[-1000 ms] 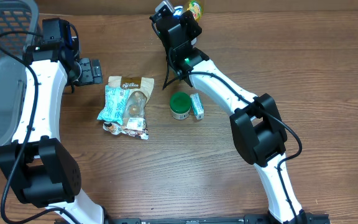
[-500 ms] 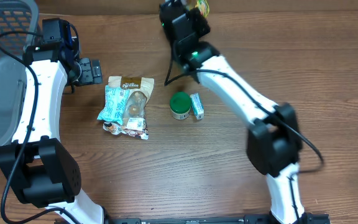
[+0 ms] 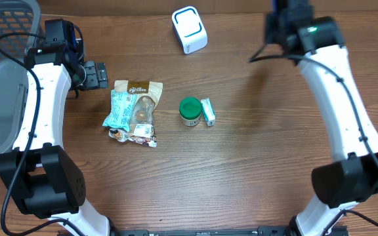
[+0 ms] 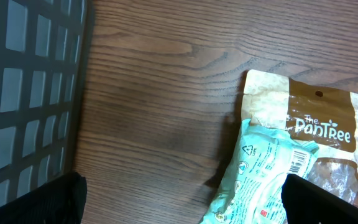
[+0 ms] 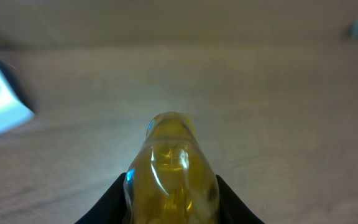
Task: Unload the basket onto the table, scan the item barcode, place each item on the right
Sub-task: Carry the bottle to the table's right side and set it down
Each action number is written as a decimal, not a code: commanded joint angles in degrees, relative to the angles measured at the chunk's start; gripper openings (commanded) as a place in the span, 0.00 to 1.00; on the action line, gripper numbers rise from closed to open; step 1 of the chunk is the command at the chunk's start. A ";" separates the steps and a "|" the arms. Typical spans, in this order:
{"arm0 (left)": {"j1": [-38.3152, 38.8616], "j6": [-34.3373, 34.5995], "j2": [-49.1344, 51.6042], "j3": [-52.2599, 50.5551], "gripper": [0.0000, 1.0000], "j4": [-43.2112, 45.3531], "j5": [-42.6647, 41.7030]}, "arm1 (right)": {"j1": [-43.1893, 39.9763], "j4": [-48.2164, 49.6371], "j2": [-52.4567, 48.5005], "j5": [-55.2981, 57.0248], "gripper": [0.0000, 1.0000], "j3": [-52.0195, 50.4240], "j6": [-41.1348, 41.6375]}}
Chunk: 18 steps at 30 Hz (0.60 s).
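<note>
Yellow, see-through bottle (image 5: 171, 165) is gripped by the R gripper (image 5: 171, 202), w/ both fingers clenched on its lower sides. No label or barcode can be made out on it in the wrist view. The bottle is held well right of the scanner (image 3: 189, 29), a white box w/ a blue outline on top, which is caught only at the far left edge of the R wrist view. In the overhead view the R gripper is cut off by the top edge, so the bottle is hidden there.

The L gripper (image 3: 96, 74) is seen left of the scanner and a bit nearer the robot, released, w/ jaws spread wide over the wood table (image 3: 254, 164). A PanTree pouch (image 3: 138, 92) is laid nearer the robot than the scanner and to its left, w/ a teal packet (image 3: 120, 108) partly over it. A green-lidded jar (image 3: 189, 110) is stood almost straight toward the robot from the scanner, w/ a small green-white box (image 3: 207, 111) just beside it on the right. A grey basket (image 3: 5, 65) is set far left of the scanner.
</note>
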<state>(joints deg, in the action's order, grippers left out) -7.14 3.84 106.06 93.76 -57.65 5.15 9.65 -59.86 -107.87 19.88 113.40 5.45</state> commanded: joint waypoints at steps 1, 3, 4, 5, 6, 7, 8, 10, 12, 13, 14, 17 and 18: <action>0.13 -1.07 -1.07 1.01 1.00 0.02 -0.31 | -6.40 -1.81 0.44 -10.08 0.17 -1.27 2.38; 0.13 -1.07 -1.09 1.01 1.00 0.02 -0.31 | -10.36 -3.48 0.42 -11.78 0.18 -2.75 3.82; 0.13 -1.07 -1.09 1.01 0.99 0.00 -0.31 | -12.31 -4.04 0.39 -12.59 0.20 -3.69 3.78; 0.13 -1.07 -1.07 1.01 1.00 0.02 -0.31 | -13.84 -4.17 0.39 -12.74 0.21 -4.76 3.80; 0.13 -1.07 -1.07 1.01 1.00 0.00 -0.31 | -15.58 -3.93 0.39 -12.70 0.21 -6.14 3.80; 0.13 -1.07 -1.09 1.01 1.00 0.02 -0.31 | -18.16 -3.19 0.37 -12.70 0.21 -8.31 4.11; 0.13 -1.07 -1.07 1.01 1.00 0.02 -0.31 | -19.52 -2.25 0.37 -12.70 0.21 -9.92 4.76; 0.13 -1.07 -1.09 1.01 0.99 0.02 -0.31 | -21.86 -0.87 0.37 -12.72 0.21 -12.59 5.31; 0.13 -1.07 -1.07 1.01 1.00 0.02 -0.31 | -23.58 1.25 0.37 -12.72 0.21 -15.45 5.29; 0.13 -1.07 -1.09 1.01 0.99 0.02 -0.31 | -24.30 2.38 0.37 -12.72 0.21 -16.61 5.29; 0.13 -1.07 -1.09 1.01 1.00 0.02 -0.31 | -24.74 3.37 0.37 -12.72 0.21 -17.57 5.29; 0.13 -1.07 -1.09 1.01 1.00 0.02 -0.31 | -25.16 5.86 0.37 -12.70 0.22 -20.02 5.27; 0.13 -1.07 -1.07 1.01 1.00 0.02 -0.31 | -25.16 6.32 0.35 -12.70 0.23 -20.46 5.27</action>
<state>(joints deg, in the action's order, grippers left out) -7.14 3.84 106.06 93.76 -57.67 5.13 -16.03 -55.29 -108.22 7.92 94.02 10.09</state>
